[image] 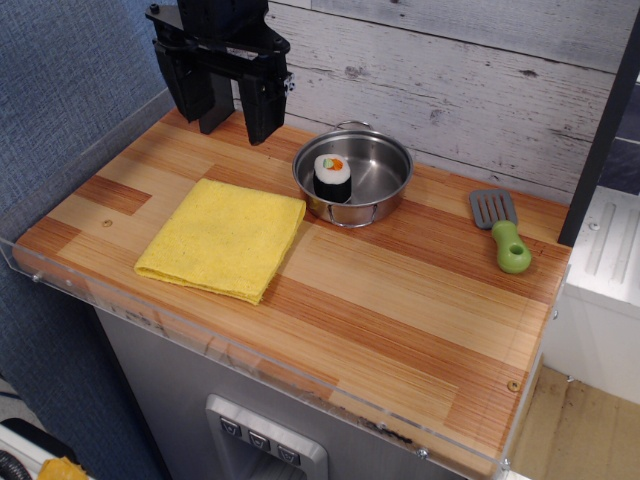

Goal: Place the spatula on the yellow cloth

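The spatula (502, 229) lies flat on the wooden table (400, 300), close to the right edge and to the right of the steel pan (353, 176), with a clear gap between them. Its long axis runs from the back of the table toward the front, with a small lean to the right. The grey slotted blade points to the back wall, and the lime-green handle points to the front, so the end with the hole is the nearest part to the front edge. The yellow cloth (223, 237) is folded and lies on the left half of the table, just beside the pan on its front-left side, and well apart from the spatula; the pan stands between the two. Inside the pan a sushi roll (333, 177) stands upright. The gripper (240, 110) hangs above the back-left part of the table, behind the cloth and to the left of the pan. Its two black fingers are spread wide from each other and nothing is between them.
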Robot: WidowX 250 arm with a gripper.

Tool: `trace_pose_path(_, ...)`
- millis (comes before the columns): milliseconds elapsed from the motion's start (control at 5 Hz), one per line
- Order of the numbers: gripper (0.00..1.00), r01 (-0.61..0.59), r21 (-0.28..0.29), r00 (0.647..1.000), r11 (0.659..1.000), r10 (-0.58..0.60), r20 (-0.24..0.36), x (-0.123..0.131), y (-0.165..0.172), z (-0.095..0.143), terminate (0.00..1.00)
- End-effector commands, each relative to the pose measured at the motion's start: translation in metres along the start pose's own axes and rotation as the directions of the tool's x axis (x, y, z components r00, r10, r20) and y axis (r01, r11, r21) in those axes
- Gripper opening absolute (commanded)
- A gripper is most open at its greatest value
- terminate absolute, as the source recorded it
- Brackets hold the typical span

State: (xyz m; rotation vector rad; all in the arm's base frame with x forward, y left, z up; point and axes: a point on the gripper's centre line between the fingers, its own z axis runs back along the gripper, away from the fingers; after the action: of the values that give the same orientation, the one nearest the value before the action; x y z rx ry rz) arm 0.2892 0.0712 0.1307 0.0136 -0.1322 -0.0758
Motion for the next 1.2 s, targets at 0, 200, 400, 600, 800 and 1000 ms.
trace_pose_path(0, 1.00, 0.000, 0.000, 1.000, 1.000, 0.000, 0.000, 0.000, 0.000, 0.000, 0.00)
trace_pose_path(200, 1.00, 0.037, -0.018, 0.999, 0.999, -0.037, -0.014, 0.021, -0.015, -0.010, 0.00)
trace_pose_path(400, 1.00, 0.088, -0.020, 0.996, 0.996, -0.089, -0.023, 0.045, -0.044, -0.023, 0.00)
trace_pose_path(600, 1.00, 0.139, -0.029, 0.990, 0.990, -0.139, 0.008, 0.068, -0.082, -0.027, 0.00)
trace_pose_path(800, 1.00, 0.121, 0.021, 0.992, 0.992, -0.122, 0.036, 0.083, -0.112, -0.027, 0.00)
trace_pose_path(1000, 1.00, 0.066, 0.056, 0.997, 0.996, -0.068, 0.043, 0.093, -0.131, -0.034, 0.00)
